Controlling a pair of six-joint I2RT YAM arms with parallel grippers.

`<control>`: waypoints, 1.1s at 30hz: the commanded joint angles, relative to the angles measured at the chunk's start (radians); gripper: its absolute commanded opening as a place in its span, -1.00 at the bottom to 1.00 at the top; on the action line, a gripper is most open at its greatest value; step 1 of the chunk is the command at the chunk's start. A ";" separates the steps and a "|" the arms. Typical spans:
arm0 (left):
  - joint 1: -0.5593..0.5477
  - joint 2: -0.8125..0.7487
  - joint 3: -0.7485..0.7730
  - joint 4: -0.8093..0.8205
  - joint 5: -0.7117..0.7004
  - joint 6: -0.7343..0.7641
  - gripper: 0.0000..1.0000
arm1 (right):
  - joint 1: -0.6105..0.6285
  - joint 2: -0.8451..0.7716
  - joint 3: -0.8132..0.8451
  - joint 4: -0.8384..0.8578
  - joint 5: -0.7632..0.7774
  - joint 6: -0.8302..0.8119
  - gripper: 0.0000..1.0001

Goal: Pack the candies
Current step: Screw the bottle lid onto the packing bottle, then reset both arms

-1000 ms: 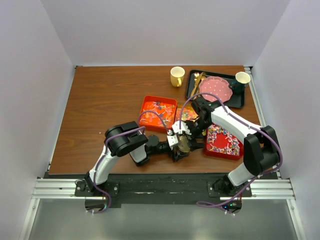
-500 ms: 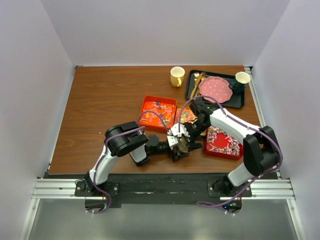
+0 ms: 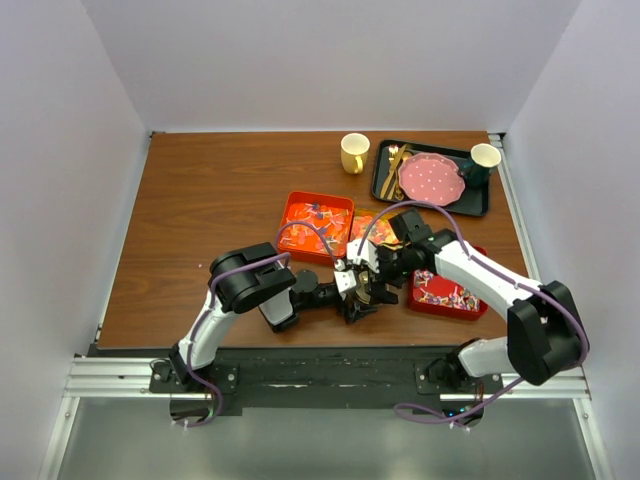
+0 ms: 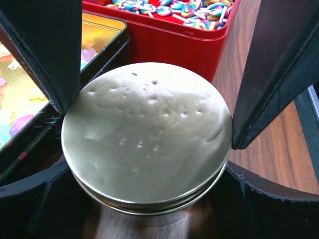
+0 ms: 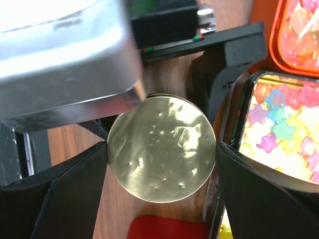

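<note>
A glass jar with a dented gold lid (image 4: 147, 134) stands on the table, and my left gripper (image 4: 149, 124) is shut on its sides. My right gripper (image 5: 162, 154) comes down from above with a finger pressed against each side of the same lid (image 5: 162, 149). In the top view both grippers meet at the jar (image 3: 362, 290). Candies lie in three trays: orange-red ones (image 3: 315, 225), star gummies (image 5: 279, 129) in a black-rimmed tin, and white-pink-purple swirls (image 4: 169, 7) in the red tray (image 3: 445, 290).
A yellow mug (image 3: 354, 152) stands at the back. A black tray (image 3: 480, 205) at the back right holds a pink dotted plate (image 3: 432, 178), gold cutlery and a green-and-white cup (image 3: 484, 157). The candy trays crowd close around the jar.
My right arm swung its elbow outward and closed its gripper on the jar lid. The left arm and the jar stayed in place.
</note>
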 commanded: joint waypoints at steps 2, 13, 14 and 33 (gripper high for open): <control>0.013 0.026 -0.012 -0.163 0.037 -0.072 -0.79 | 0.004 0.008 -0.042 -0.069 0.060 0.157 0.34; 0.032 -0.475 -0.188 -0.554 0.140 0.014 1.00 | 0.005 -0.021 -0.063 -0.043 0.068 0.123 0.43; 0.032 -0.510 -0.203 -0.589 0.144 0.028 1.00 | 0.005 -0.026 -0.068 -0.030 0.077 0.134 0.45; 0.436 -0.979 0.180 -1.350 -0.230 0.077 1.00 | -0.196 -0.247 0.156 0.143 0.610 0.788 0.98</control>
